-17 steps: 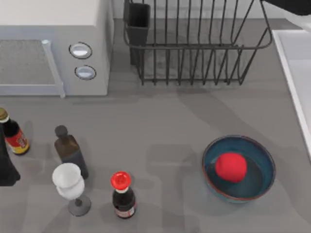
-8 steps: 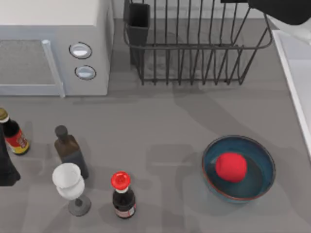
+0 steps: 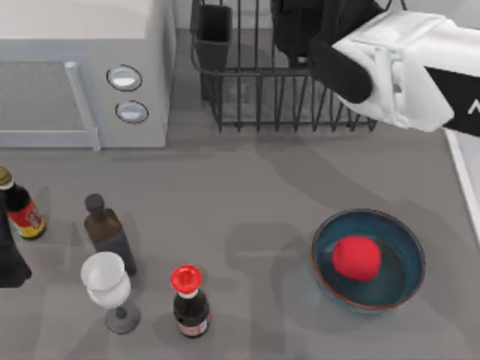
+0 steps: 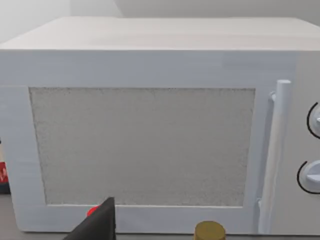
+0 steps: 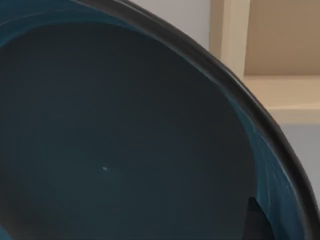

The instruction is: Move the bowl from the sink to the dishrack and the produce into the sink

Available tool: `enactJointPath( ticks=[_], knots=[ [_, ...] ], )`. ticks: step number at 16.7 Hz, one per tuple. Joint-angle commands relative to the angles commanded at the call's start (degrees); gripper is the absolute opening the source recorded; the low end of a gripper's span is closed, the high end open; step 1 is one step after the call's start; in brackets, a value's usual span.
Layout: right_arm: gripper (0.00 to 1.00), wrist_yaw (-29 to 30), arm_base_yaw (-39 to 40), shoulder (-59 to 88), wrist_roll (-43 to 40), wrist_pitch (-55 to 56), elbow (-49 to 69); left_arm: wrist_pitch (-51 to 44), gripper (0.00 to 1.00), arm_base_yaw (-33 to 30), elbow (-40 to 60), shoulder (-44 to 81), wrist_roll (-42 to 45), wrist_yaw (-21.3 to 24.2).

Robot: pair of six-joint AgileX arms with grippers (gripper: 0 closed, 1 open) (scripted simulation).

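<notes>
Nearest the front of the worktop (image 3: 247, 187) stand a red-capped bottle (image 3: 190, 300) and a glass (image 3: 107, 289), with two darker bottles behind them toward the left edge, where the left arm (image 3: 10, 255) is parked; whether its grip is released or clenched cannot be told. At front right a second bowl (image 3: 397, 289) rests upright on the worktop with the produce (image 3: 355, 258) lying inside it, near the sink (image 3: 466, 176) at the right edge but apart from its rim. Open worktop is left between this bowl, the bottles and the dishrack (image 3: 247, 97) at the back, beside the microwave (image 3: 142, 67). The right gripper (image 3: 296, 30) is held above the dishrack's upright bars. In the right wrist view the bowl (image 5: 125, 140) is seen tilted and very close, its dark rim against a pale wall, with one fingertip (image 5: 257, 222) at its inner wall; the jaws are judged clenched on the bowl's rim.
</notes>
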Motion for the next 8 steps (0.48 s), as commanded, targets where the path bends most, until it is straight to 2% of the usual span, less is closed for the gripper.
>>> enactJointPath(
  ticks=[4,8],
  knots=[
    [0.00,-2.83,-2.94,6.29,-0.08,12.90,-6.03,0.00,1.00,0.00,0.00,0.00,0.00,0.00],
    [0.00,-4.33,-4.51,9.11,-0.25,18.39,-9.07,0.00,1.00,0.00,0.00,0.00,0.00,0.00]
  ],
)
